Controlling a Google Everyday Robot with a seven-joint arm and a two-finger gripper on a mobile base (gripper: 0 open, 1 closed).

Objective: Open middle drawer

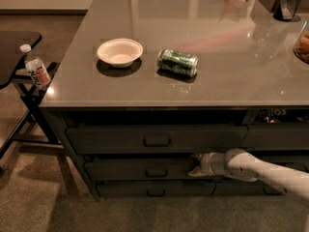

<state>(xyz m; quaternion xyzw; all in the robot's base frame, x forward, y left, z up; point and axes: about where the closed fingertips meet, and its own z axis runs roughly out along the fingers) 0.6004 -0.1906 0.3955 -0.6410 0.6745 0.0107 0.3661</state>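
The middle drawer is the dark grey front between a taller drawer above and a slim drawer below. Its small black loop handle sits at the centre. My gripper, at the end of the white arm that reaches in from the right, is at the right part of this drawer front. It is to the right of the handle and apart from it. I cannot tell whether it touches the front.
On the grey countertop are a white bowl and a green can on its side. A black stand with a water bottle is at the left. More drawers lie to the right.
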